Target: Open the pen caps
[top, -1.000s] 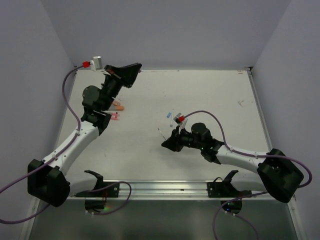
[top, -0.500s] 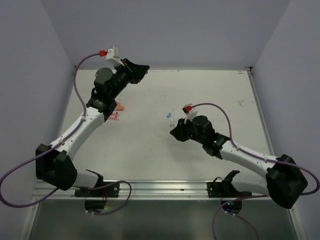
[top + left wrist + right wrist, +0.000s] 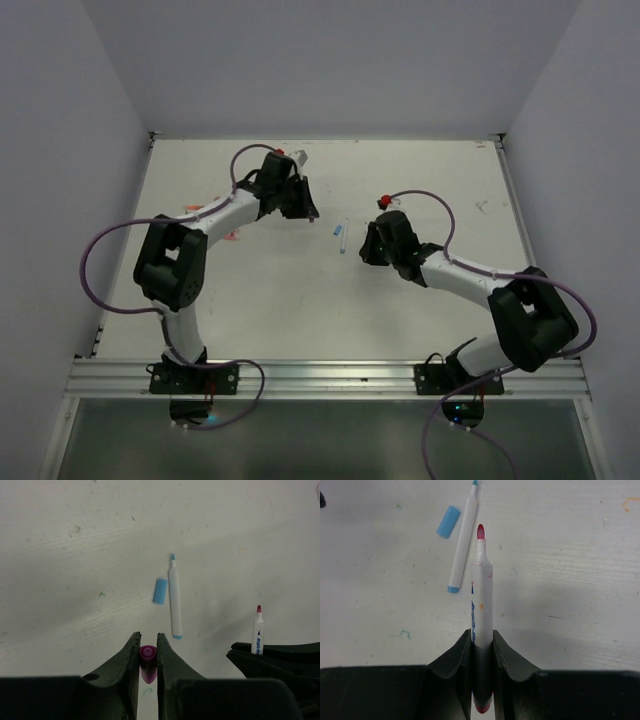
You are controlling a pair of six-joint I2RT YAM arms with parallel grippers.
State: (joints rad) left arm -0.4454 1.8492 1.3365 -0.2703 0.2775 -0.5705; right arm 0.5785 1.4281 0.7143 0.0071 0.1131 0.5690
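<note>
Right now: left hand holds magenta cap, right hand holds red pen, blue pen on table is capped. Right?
No: the blue pen is uncapped, its blue cap lying beside it (left wrist view). Left hand on magenta cap, right hand on red pen: correct.

The right pincer [image 3: 481, 642] clamps a red-tipped pen [image 3: 481, 610], uncapped. Beyond it on the table [image 3: 570, 555] lie 1 blue pen [image 3: 463, 540] and, just beside it, 1 blue cap [image 3: 448, 521].
</note>
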